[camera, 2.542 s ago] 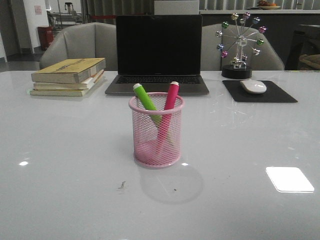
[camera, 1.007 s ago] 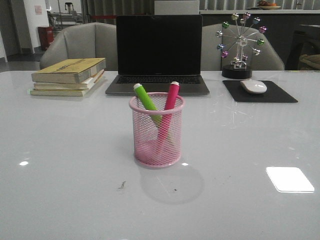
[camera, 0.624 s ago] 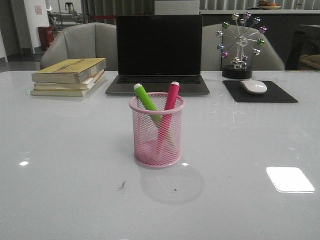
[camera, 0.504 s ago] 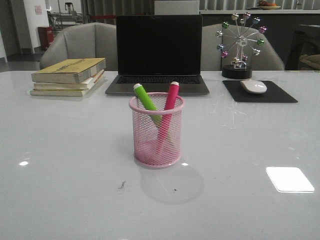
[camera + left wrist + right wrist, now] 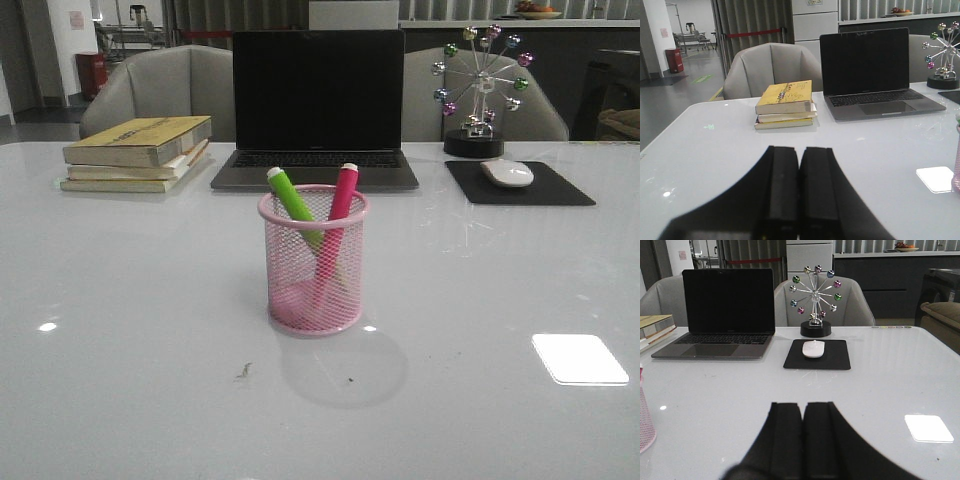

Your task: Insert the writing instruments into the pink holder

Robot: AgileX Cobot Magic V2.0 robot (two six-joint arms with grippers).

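Green marker (image 5: 293, 197) and pink marker (image 5: 340, 195) stood crossed inside pink holder (image 5: 313, 262) (task judged complete). Left gripper (image 5: 799, 187) and right gripper (image 5: 802, 437) pressed closed, empty, well apart from holder.

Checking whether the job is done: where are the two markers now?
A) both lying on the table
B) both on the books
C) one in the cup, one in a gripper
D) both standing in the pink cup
D: the green marker and pink marker lean inside the cup.
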